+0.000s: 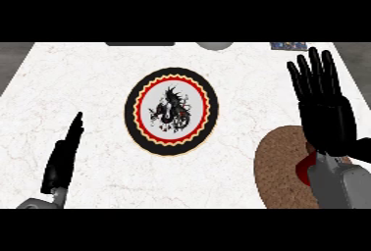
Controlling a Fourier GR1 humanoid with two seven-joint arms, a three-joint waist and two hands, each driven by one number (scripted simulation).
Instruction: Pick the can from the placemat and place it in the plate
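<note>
Your right hand (pixel 324 105), fingers straight and wide, hides most of the can (pixel 305 166) on the near-right placemat (pixel 279 162); likely light, stiff and slippery, so grasp its sides.

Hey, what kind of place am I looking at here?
Probably a kitchen or dining counter: a pale marble-like counter top carries a decorated round plate and a brown woven placemat, like a place setting.

The right hand (pixel 325 110) hides most of the can (pixel 304 166) — only red shows; placemat (pixel 279 162) partly covered.
</note>
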